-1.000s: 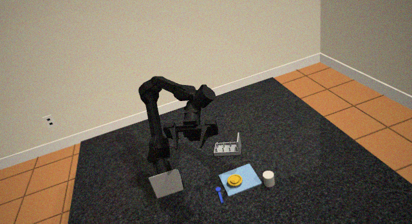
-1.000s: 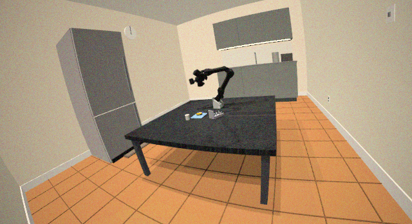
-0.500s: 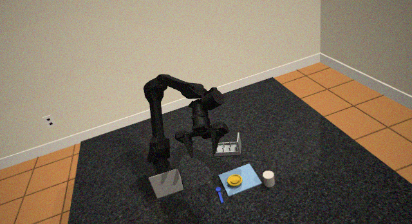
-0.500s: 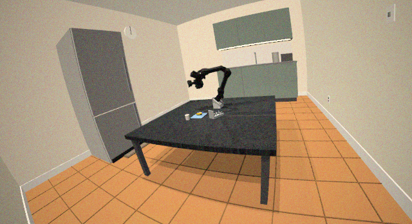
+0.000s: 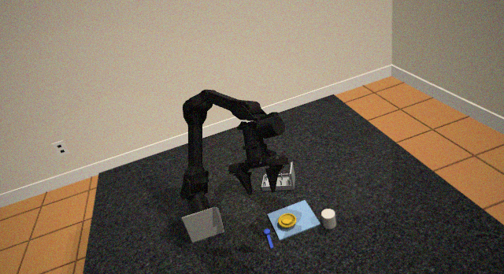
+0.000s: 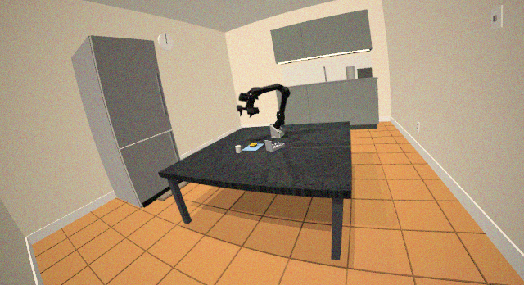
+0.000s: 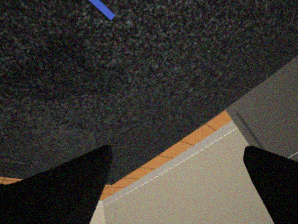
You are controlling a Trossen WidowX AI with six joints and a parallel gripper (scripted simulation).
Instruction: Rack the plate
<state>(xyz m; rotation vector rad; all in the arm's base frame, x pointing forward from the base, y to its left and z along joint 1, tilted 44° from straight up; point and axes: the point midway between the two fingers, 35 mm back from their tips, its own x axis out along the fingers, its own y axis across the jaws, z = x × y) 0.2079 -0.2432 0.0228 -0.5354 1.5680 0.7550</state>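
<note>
A yellow plate (image 5: 287, 220) (image 6: 253, 144) lies flat on a light blue board. The white dish rack (image 5: 292, 176) (image 6: 268, 146) stands behind the board in the top view, with a tall panel at one end; its slots look empty, though a finger partly covers it there. My gripper (image 5: 261, 192) (image 6: 246, 115) (image 7: 178, 153) is open and empty, high above the table. The plate and rack are out of the wrist view.
The light blue board (image 5: 303, 207) (image 6: 248, 148) lies under the plate. A white cup (image 5: 328, 219) (image 6: 238, 149) stands right beside the board. A blue spoon (image 5: 269, 239) (image 7: 103, 9) lies on the table on its other side, towards the grey arm base (image 5: 202, 225) (image 6: 277, 132).
</note>
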